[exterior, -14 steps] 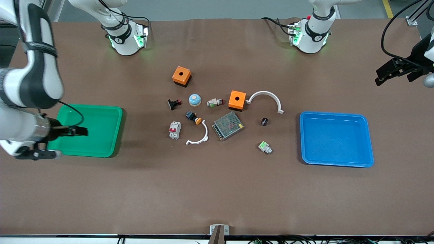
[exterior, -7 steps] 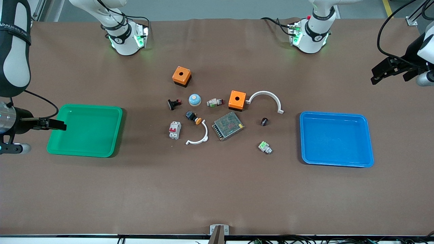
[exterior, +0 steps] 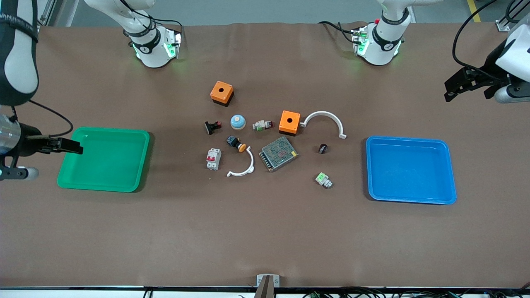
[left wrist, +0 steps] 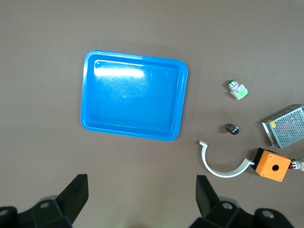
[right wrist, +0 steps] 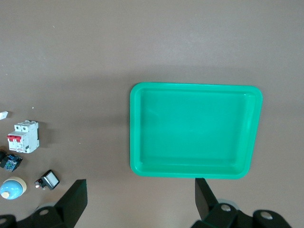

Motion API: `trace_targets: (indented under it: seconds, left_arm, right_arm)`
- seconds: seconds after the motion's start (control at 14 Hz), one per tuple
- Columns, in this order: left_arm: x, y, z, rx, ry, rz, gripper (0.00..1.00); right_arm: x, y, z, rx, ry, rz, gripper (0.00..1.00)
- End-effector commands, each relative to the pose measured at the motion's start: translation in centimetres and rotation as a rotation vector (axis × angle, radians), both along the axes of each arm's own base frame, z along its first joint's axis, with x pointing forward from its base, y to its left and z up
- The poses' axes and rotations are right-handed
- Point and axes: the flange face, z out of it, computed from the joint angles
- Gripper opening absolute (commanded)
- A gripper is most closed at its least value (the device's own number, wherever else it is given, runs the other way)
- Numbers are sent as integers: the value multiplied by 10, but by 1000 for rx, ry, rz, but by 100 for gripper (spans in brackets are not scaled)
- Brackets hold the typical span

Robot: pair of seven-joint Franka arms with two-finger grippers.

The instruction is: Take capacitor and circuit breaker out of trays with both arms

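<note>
The capacitor (exterior: 323, 148), a tiny black cylinder, lies on the table between the metal mesh box and the blue tray (exterior: 410, 169); it also shows in the left wrist view (left wrist: 232, 128). The breaker (exterior: 213, 159), a white block with a red toggle, lies toward the green tray (exterior: 103, 159); it also shows in the right wrist view (right wrist: 23, 137). My left gripper (exterior: 453, 87) is open and empty, high over the table's end past the blue tray (left wrist: 133, 97). My right gripper (exterior: 70, 145) is open and empty over the green tray's outer edge (right wrist: 194, 130).
Between the trays lie two orange boxes (exterior: 222, 93) (exterior: 289, 122), two white curved brackets (exterior: 325, 120) (exterior: 242, 165), a metal mesh box (exterior: 278, 153), a blue dome (exterior: 238, 121), a push button with orange cap (exterior: 237, 143), a black-and-red switch part (exterior: 212, 126) and white-and-green connectors (exterior: 323, 179).
My right gripper has drawn back from over the green tray to its outer edge. My left gripper has shifted slightly toward the table's middle. The objects have not moved.
</note>
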Motion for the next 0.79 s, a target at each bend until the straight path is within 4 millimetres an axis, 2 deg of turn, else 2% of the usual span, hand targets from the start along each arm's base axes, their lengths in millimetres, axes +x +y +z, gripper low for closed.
trace_targets:
  seconds: [0.0,0.29,0.71]
  left_arm:
    - [-5,1,4,17,-7,-18,100]
    - [-4,0,4,9,-6,-17,100]
    - [-5,-4,4,6,-7,-24,100]
  right_arm:
    - [-47,1,-4,5,-42,-5,100]
    - [-59,1,16,6,-39,-1,100]
    - [-93,0,67,13,-64,-4,100]
